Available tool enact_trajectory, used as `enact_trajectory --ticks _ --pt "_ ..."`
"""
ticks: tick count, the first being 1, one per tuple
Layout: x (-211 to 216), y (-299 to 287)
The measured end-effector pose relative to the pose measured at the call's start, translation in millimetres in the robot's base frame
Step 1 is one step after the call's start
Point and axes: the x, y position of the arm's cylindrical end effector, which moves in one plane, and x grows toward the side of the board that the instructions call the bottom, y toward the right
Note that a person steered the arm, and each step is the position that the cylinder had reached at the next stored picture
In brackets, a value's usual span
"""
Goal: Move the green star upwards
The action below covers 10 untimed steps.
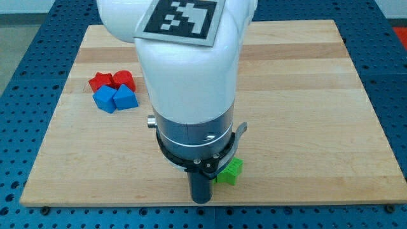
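Note:
A green block, partly hidden behind my arm so its shape is unclear, lies near the view's bottom edge of the wooden board, right of centre. My rod comes down just left of it, and my tip sits at the board's bottom edge, slightly below and left of the green block. Whether they touch is hidden.
At the view's left lie two red blocks and, just below them, two blue blocks, all clustered together. The white arm body covers the board's middle. A blue perforated table surrounds the board.

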Motion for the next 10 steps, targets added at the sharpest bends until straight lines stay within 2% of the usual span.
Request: enact_trajectory --ticks 2,3,4,7,8,10 --pt "-138.1 0.9" --pt "-94.7 0.7" --pt "1.3 -6.3" --pt "1.0 14.0" --pt "1.8 55.7" --pt "-3.1 74.5"
